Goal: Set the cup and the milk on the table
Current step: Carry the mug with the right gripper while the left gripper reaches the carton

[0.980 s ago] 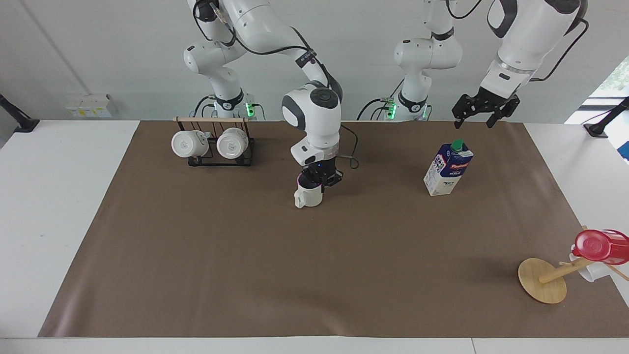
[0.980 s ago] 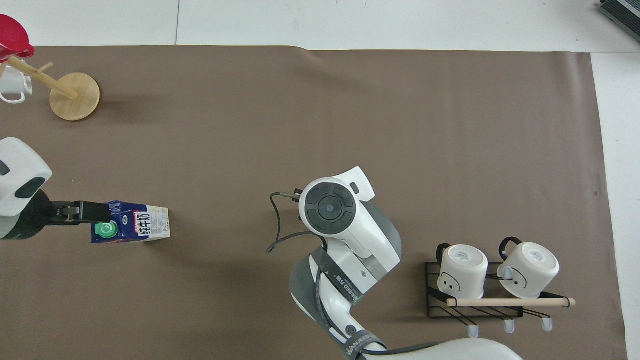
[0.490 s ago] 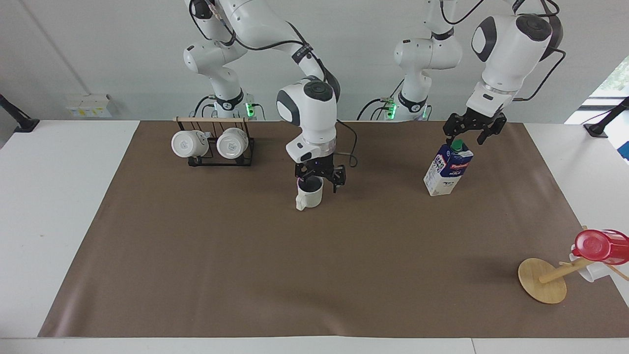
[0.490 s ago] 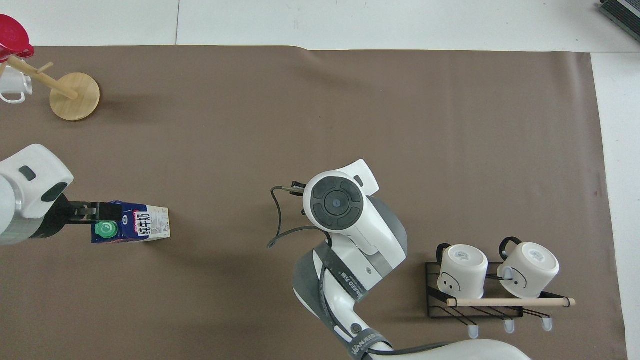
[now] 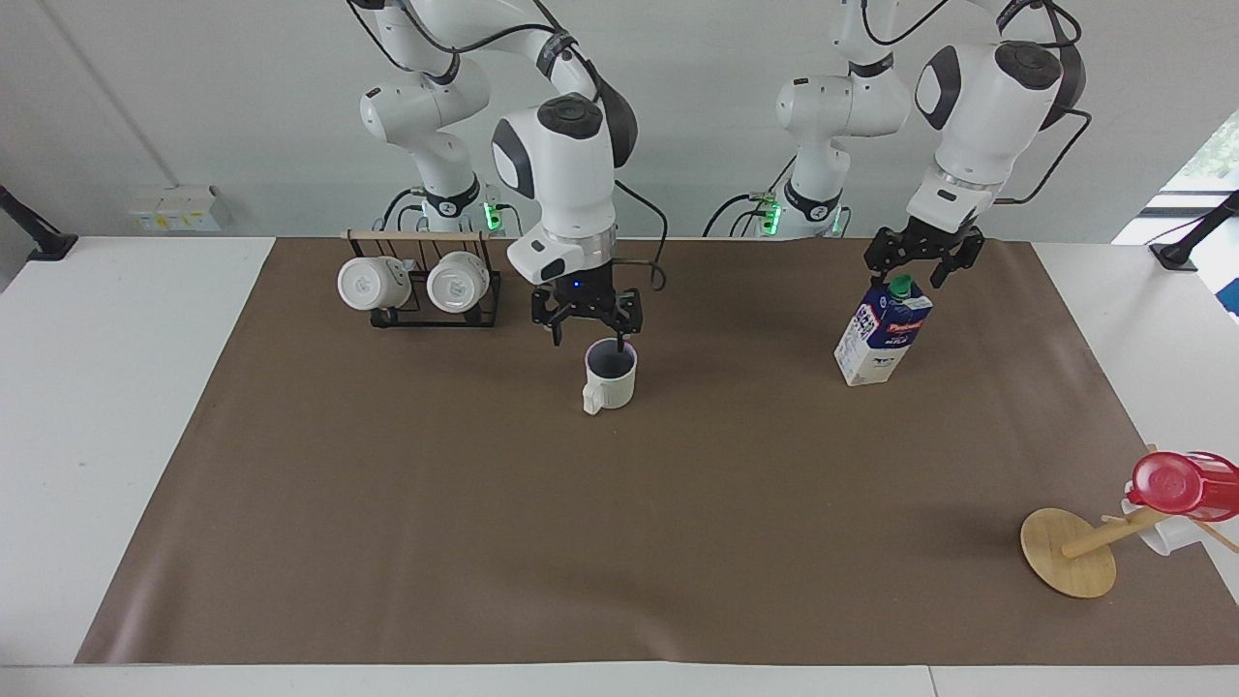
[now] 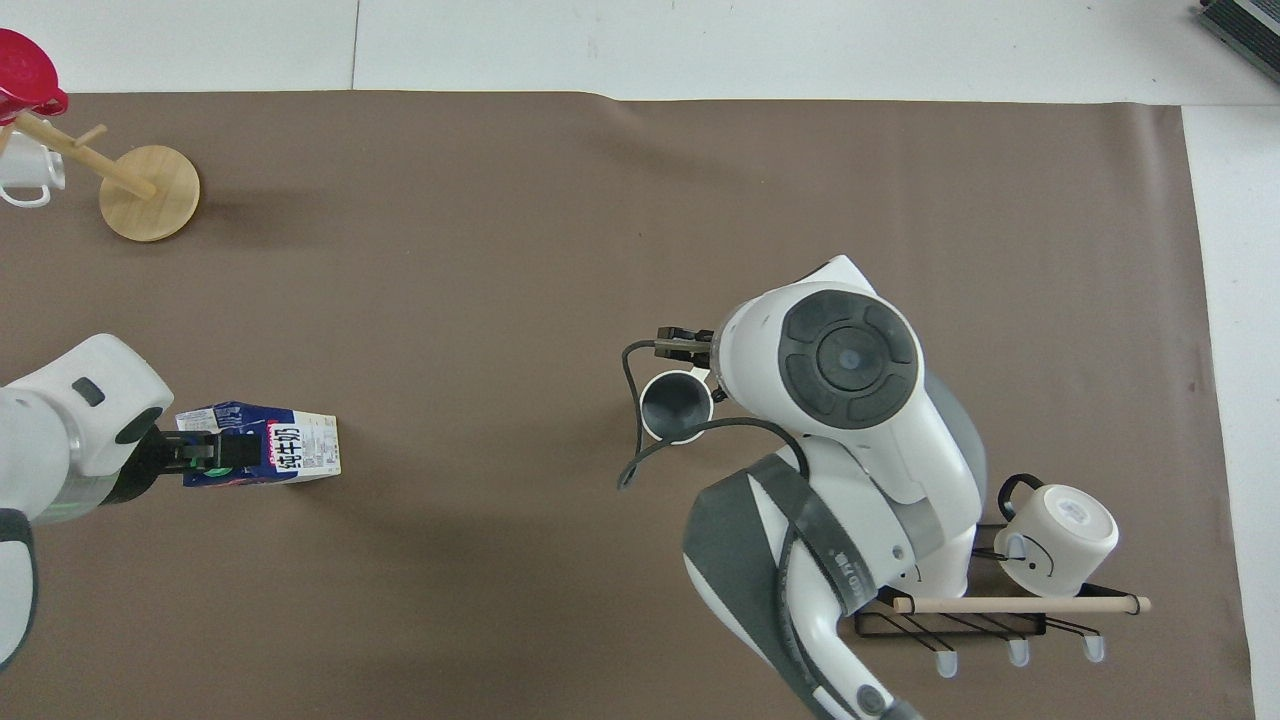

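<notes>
The cream-white cup (image 5: 610, 379) stands upright on the brown mat of the table (image 5: 484, 503), handle pointing away from the robots; it also shows in the overhead view (image 6: 677, 405). My right gripper (image 5: 589, 337) is open and empty well above the cup's rim. The blue-and-white milk (image 5: 881, 334) stands upright on the mat toward the left arm's end, and shows in the overhead view (image 6: 275, 455). My left gripper (image 5: 910, 271) is open at the carton's top, fingers on either side of the green cap (image 5: 902, 284).
A black rack (image 5: 421, 308) with two white mugs stands near the robots, toward the right arm's end. An upright wooden stand (image 5: 1070, 552) with a red cup (image 5: 1181, 484) is toward the left arm's end, far from the robots.
My right gripper opened, let go of the cup and rose off it toward the rack. My left gripper came down from the air to the milk carton's top.
</notes>
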